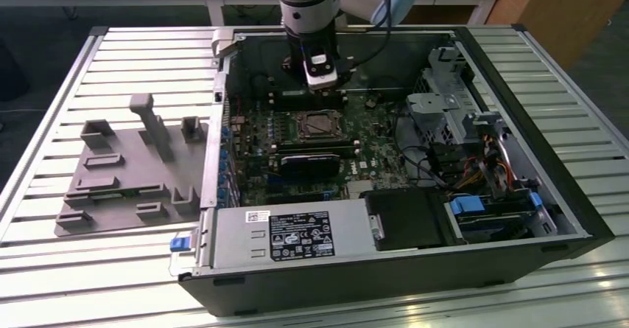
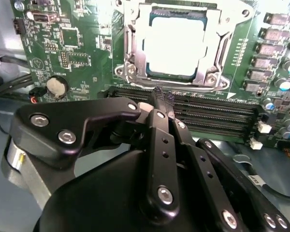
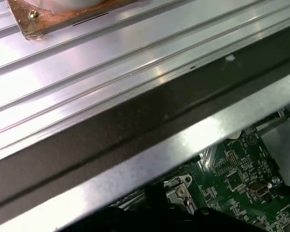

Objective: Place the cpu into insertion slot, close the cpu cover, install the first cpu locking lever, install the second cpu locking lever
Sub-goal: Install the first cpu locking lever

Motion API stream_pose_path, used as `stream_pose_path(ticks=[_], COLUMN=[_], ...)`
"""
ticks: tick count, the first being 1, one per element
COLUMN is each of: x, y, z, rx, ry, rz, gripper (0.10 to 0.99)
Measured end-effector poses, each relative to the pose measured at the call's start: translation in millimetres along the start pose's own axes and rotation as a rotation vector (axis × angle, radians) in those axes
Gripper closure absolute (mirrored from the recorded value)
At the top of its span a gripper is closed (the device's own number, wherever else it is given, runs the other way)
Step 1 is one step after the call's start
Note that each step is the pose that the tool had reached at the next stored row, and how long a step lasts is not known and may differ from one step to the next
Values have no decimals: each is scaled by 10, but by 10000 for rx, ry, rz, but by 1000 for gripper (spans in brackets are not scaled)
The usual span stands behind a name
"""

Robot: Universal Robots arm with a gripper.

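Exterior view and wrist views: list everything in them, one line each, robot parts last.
PC case: one, black, open, on the slatted table.
Table: one, silvery slatted.
Motherboard: one, green, inside the case.
Cpu: one, silvery-grey, in the socket.
Cpu cover: one, silvery frame, around the cpu.
Memory slots: several, black, beside the socket.
Power supply: one, grey, near edge of the case.
Fixture tray: one, grey, on the table at the exterior view's left.
Arm: one, grey, over the case.
Gripper: one, black, fingers together, above the memory slots.

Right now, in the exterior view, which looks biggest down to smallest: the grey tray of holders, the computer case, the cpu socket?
1. Computer case
2. Grey tray of holders
3. Cpu socket, by far the smallest
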State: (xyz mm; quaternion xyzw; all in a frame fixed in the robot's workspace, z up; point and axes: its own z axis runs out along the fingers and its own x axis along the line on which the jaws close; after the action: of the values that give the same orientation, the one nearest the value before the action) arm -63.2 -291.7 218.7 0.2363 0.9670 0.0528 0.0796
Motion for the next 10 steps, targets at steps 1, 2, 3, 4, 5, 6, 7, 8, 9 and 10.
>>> stream_pose_path(ticks=[1,2,3,4,5,6,7,8,9,10], x=[-6,-13,-20,-27,-35,-43,-51,-60,-69,-78], y=[-12,-25,-38,-51,-66,-82,-98,-115,-132,-148], z=[-1,-2,-2,-4,-5,-6,-7,-8,-10,-11], rx=[2,2,1,1,2,4,2,2,2,3], ry=[5,5,5,4,5,5,5,5,5,5], rz=[0,0,1,1,1,1,2,2,1,1], gripper=[984,984,984,984,984,984,984,984,984,984])
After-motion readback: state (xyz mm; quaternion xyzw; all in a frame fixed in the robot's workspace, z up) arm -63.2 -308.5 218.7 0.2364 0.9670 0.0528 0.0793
